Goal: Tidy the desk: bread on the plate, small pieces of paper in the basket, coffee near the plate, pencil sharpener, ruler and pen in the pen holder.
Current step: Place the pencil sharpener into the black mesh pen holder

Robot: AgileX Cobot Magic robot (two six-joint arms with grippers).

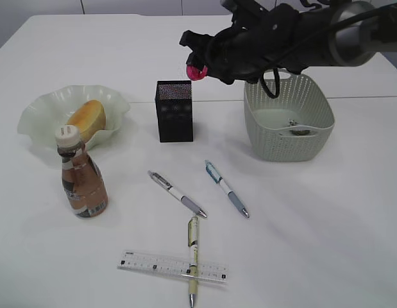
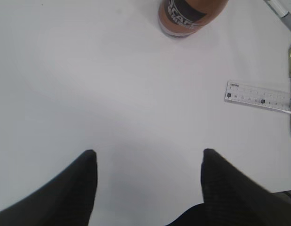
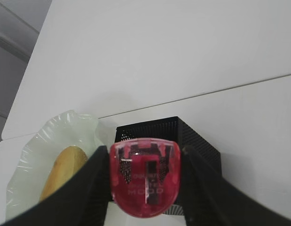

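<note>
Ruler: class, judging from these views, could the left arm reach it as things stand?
Probably yes. The left gripper is open and empty over bare table, nothing between it and the ruler. But a pen lies across the ruler.

Pink sharpener [image 3: 144,176] in right tool [image 3: 144,188], above black mesh holder [image 1: 174,110].

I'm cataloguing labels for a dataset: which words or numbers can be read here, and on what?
Bottle: white letters, seemingly "CAF", cut off by the frame.
Sharpener: embossed letters, too blurred to read.
Ruler: tick numbers and a small mark, too small to read.
Pens: nothing legible.
</note>
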